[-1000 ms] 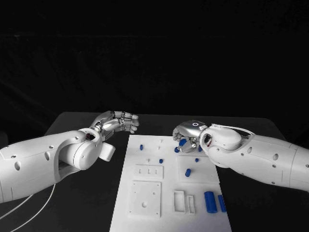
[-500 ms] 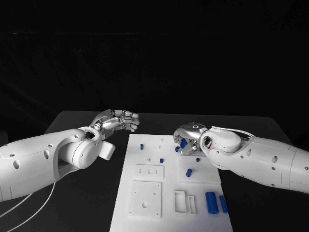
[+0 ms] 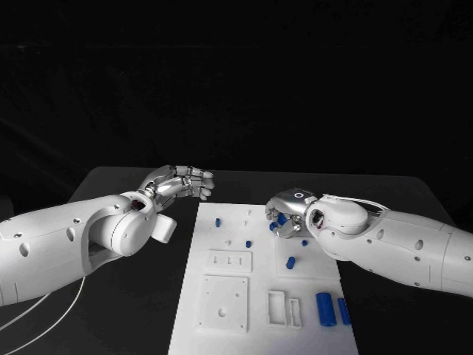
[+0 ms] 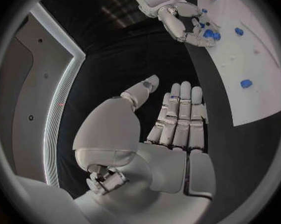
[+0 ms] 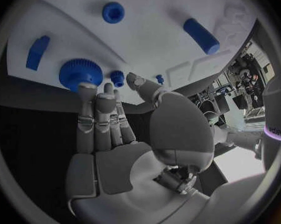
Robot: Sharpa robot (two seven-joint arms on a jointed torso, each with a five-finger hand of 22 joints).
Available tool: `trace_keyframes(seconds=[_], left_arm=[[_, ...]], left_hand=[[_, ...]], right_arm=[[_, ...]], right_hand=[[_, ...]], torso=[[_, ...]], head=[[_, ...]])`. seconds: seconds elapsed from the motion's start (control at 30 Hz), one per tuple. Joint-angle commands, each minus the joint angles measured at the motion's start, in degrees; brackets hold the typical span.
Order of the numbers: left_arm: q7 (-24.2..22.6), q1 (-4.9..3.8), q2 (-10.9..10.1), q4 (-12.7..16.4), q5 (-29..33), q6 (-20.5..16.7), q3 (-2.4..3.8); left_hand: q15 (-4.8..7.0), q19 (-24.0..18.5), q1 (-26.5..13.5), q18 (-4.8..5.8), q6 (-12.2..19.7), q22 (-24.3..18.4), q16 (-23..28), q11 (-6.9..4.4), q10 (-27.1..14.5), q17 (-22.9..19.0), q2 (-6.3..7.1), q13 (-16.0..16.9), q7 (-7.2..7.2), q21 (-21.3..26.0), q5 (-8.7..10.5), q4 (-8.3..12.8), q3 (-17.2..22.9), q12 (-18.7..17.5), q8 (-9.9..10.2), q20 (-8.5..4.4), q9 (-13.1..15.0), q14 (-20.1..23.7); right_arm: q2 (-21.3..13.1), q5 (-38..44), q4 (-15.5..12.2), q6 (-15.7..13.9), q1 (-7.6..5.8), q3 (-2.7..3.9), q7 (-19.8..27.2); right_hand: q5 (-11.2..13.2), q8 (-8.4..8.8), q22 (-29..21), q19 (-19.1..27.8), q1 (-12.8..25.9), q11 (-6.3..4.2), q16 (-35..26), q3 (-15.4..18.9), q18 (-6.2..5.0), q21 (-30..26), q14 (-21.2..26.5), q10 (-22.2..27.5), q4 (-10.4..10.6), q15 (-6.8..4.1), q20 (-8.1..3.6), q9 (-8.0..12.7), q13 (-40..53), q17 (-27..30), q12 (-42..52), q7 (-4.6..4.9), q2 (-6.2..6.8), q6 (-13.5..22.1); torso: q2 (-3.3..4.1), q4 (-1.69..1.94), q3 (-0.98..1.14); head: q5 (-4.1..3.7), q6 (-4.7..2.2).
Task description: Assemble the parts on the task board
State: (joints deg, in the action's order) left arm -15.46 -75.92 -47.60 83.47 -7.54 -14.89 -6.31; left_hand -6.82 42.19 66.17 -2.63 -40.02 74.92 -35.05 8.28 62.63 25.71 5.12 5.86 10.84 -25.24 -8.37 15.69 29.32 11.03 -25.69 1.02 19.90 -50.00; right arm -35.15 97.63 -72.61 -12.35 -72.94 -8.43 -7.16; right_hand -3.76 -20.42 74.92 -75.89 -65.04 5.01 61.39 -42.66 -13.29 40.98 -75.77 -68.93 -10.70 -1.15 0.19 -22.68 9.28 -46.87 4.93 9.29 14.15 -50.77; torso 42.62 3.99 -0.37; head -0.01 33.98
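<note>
The white task board (image 3: 210, 238) lies in the middle of the table with several small blue parts on it. My right hand (image 3: 291, 214) hovers over its far right part, fingers curled, their tips touching a blue toothed wheel (image 5: 81, 73) near the board's edge. A small blue knob (image 5: 117, 77) sits just beside the thumb. The left wrist view catches that hand (image 4: 182, 21) bent over the blue wheel (image 4: 209, 34). My left hand (image 3: 179, 183) floats off the board's far left corner, fingers (image 4: 177, 119) straight and apart from the thumb, holding nothing.
Blue pegs (image 3: 247, 244) and a short blue cylinder (image 3: 290, 262) stand mid-board. Two larger blue cylinders (image 3: 323, 308) lie at the near right. Recessed white plates (image 3: 222, 303) and slots (image 3: 276, 307) fill the near left. Black table (image 3: 120, 185) surrounds the board.
My right hand has sunk slightly toward the board over the blue wheel. The left hand has hardly moved.
</note>
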Motion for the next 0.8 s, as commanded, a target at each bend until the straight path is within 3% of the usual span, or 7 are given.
trace_keyframes(seconds=[0.03, 0.3, 0.53, 0.8], left_arm=[[-0.5, -0.13, 0.0, 0.0, 0.2, 1.1, 0.06], [-0.4, -0.13, 0.2, -0.2, 0.3, 1.2, 0.06], [-0.2, -0.13, 0.2, -0.2, 0.4, 1.0, 0.05], [-0.1, -0.13, 0.2, -0.2, 0.4, 1.0, 0.05]], left_hand=[[0.25, -0.3, -0.5, -0.75, 0.0, 1.2, -0.3, -0.03, -0.3, -0.1, 0.00, -0.1, 0.89, -0.3, 0.11, 0.2, 0.0, -0.3, 0.3, -0.21, -0.1, 0.0], [0.24, -0.3, -0.6, -0.74, 0.0, 1.2, -0.4, -0.02, -0.4, -0.1, 0.00, -0.1, 0.90, -0.4, 0.13, 0.2, 0.0, -0.3, 0.3, -0.21, -0.1, 0.0], [0.25, -0.3, -0.7, -0.75, 0.0, 1.2, -0.4, -0.01, -0.4, -0.1, -0.13, 0.0, 0.91, -0.4, 0.12, 0.1, 0.0, -0.4, 0.3, -0.21, -0.1, 0.0], [0.26, -0.3, -0.7, -0.77, 0.0, 1.2, -0.4, -0.02, -0.4, -0.1, -0.17, 0.0, 0.90, -0.4, 0.07, 0.1, 0.0, -0.4, 0.3, -0.23, -0.1, 0.0]], right_arm=[[0.0, 1.3, 0.1, 1.4, 0.06, -0.01, -0.4], [0.0, 1.7, -0.4, 0.8, 0.28, -0.01, -0.4], [0.1, 1.3, -0.7, 0.0, 0.28, -0.01, 0.0], [0.0, 1.4, -1.1, -2.5, 0.28, 0.00, -2.1]], right_hand=[[0.4, -0.47, 1.5, -1.8, -0.6, -0.28, 0.3, -0.3, -1.71, 0.5, 0.0, -1.2, 0.3, -0.61, -2.15, -0.2, 0.4, 0.2, 0.6, -0.07, -0.05, -0.9], [0.6, -0.89, 1.4, -1.7, -0.7, -0.91, 0.6, -0.9, -1.71, 1.4, 0.0, -2.7, 0.4, -1.22, -2.34, -0.5, 1.6, 0.7, 1.1, -0.55, -0.39, -2.0], [0.9, -1.92, 1.4, -1.1, -1.2, -2.55, 1.0, -2.8, -1.71, 2.6, 0.2, -6.7, 0.8, -2.80, -2.40, -1.3, 4.7, 1.2, 3.5, -1.58, -1.46, -4.1], [1.0, -2.63, 1.3, -0.6, -1.1, -3.17, 1.4, -4.1, -1.71, 3.7, 0.3, -7.1, 0.5, -3.38, -2.59, -2.4, 8.5, 1.7, 4.6, -2.20, -2.70, -5.4]], torso=[[0.23, 0.04, -0.01], [0.50, -0.05, 0.07], [0.61, 0.11, 0.11], [0.72, 0.08, 0.10]], head=[[-0.02, -0.01], [0.01, -0.08], [-0.02, 0.06], [0.01, -0.06]])
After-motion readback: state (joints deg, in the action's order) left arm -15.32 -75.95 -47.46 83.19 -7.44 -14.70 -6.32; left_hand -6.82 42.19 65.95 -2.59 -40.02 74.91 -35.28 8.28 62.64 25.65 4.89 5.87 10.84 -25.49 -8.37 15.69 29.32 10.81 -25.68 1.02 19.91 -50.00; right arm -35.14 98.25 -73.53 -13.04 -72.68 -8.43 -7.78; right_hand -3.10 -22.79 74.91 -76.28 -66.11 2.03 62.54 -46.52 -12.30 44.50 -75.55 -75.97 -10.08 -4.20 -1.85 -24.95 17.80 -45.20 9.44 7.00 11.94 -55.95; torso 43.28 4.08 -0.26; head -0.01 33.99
